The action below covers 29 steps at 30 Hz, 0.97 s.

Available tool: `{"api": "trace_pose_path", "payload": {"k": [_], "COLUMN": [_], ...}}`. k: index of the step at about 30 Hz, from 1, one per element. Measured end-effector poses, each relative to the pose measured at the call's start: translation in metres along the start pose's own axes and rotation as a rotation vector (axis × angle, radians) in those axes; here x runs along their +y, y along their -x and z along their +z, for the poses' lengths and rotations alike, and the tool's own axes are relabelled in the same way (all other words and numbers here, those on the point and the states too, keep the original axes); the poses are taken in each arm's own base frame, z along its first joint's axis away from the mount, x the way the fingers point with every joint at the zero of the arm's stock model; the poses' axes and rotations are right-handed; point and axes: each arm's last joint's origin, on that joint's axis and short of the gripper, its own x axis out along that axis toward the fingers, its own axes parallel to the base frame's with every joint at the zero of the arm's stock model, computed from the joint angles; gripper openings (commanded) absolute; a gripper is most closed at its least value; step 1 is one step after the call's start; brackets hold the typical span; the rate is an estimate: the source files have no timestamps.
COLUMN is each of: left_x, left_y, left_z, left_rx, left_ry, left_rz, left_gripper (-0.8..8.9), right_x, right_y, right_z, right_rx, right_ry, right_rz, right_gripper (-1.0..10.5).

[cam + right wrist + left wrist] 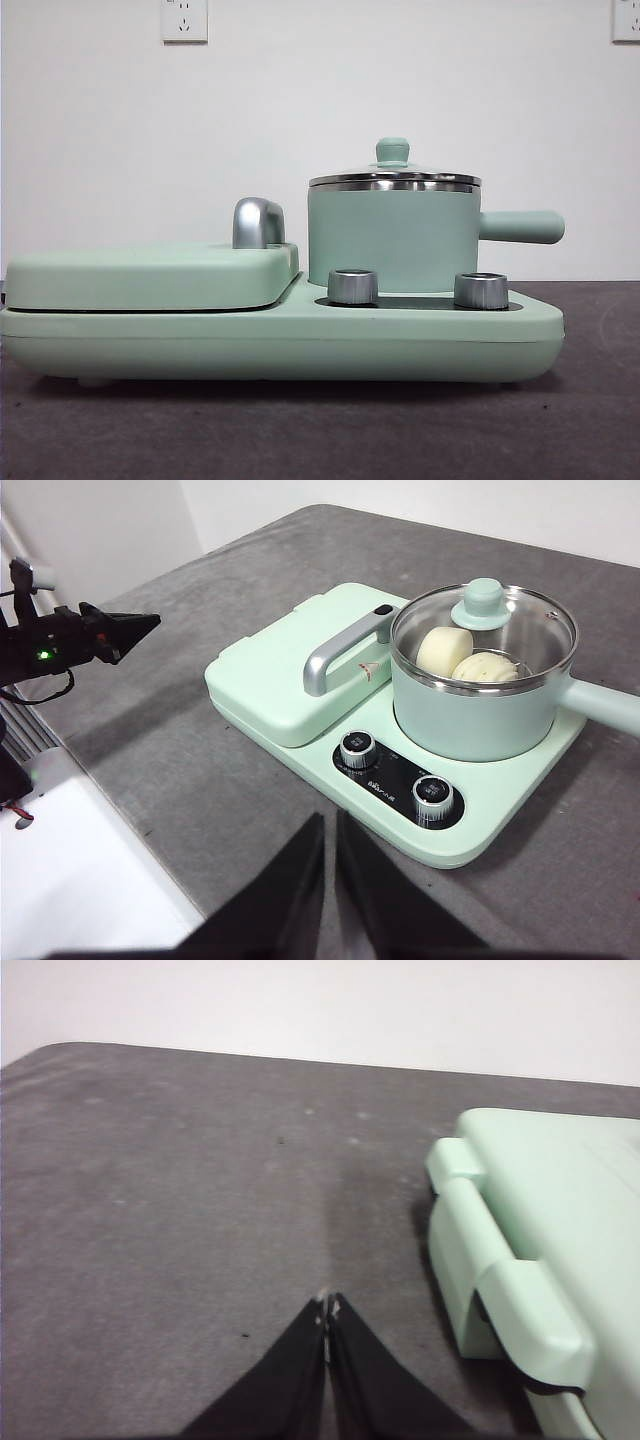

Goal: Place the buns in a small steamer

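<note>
Across the table in the front view, we see the small steamer point(394, 238), a mint-green pot with a steel rim, seated on a mint-green cooker base point(280, 345) behind two steel knobs point(352, 286). Its straight handle point(522, 227) points to three o'clock. The glass lid point(394, 178) is on, with its green knob point(392, 150) at twelve o'clock. A flat grill plate point(150, 276) with a chrome handle point(257, 222) lies at nine o'clock of the pot. No arm shows.

From the left wrist view, our left gripper point(327, 1310) hangs over the grey table point(180, 1210) with jaws pressed together, holding nothing. The cooker's pale green edge sits at three o'clock, close by.

From the right wrist view, our right gripper point(328, 825) is nearly closed and empty, well short of the cooker. Through the lid we see both buns inside the pot: the smooth bun point(444, 650) and the ridged bun point(485, 668), touching side by side.

We judge the buns light, soft and easily dented, needing a gentle pinch across their sides. The lid looks fragile and slick; its knob is the hold.
</note>
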Motion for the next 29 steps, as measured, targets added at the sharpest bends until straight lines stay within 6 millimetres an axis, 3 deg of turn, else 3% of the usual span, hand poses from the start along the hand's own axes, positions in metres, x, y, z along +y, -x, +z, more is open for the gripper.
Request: {"api": "trace_pose_path", "payload": {"k": [29], "left_x": [0.0002], "left_y": [0.0], "left_z": [-0.0001], "left_rx": [0.0], "left_ry": [0.0], "left_rz": [0.004], "left_gripper": [0.07], "right_x": [-0.0003], "right_y": [-0.0003], "right_z": [0.0003], "right_rx": [-0.008], "right_ry": [-0.011], "right_rz": [-0.026], "right_gripper": [0.2]}}
